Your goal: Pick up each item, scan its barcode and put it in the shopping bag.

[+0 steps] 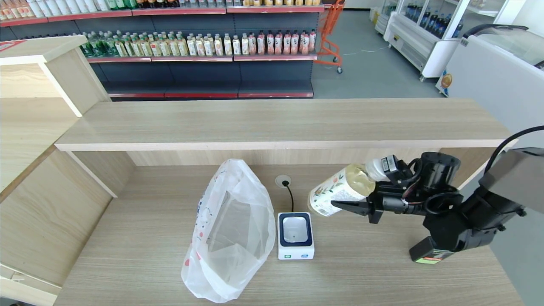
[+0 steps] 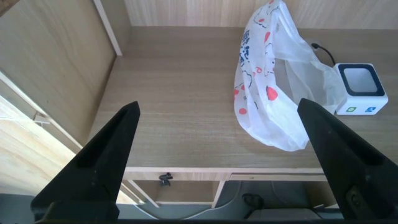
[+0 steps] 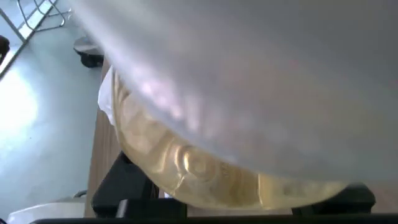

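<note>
The shopping bag [image 1: 231, 238] lies on the counter [image 1: 374, 267], by its near edge. The right gripper [image 1: 346, 199] clasps a tilted bottle [image 1: 340, 189] in the air beside the scanner [image 1: 296, 235]. The left gripper [image 2: 217, 106] hangs spread wide, empty.

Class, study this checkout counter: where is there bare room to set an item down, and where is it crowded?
Free: the counter between the left side panel and the shopping bag; also the raised ledge behind. Crowded: bag, scanner and cable sit close together, with the bottle held in the air to the scanner's right.
</note>
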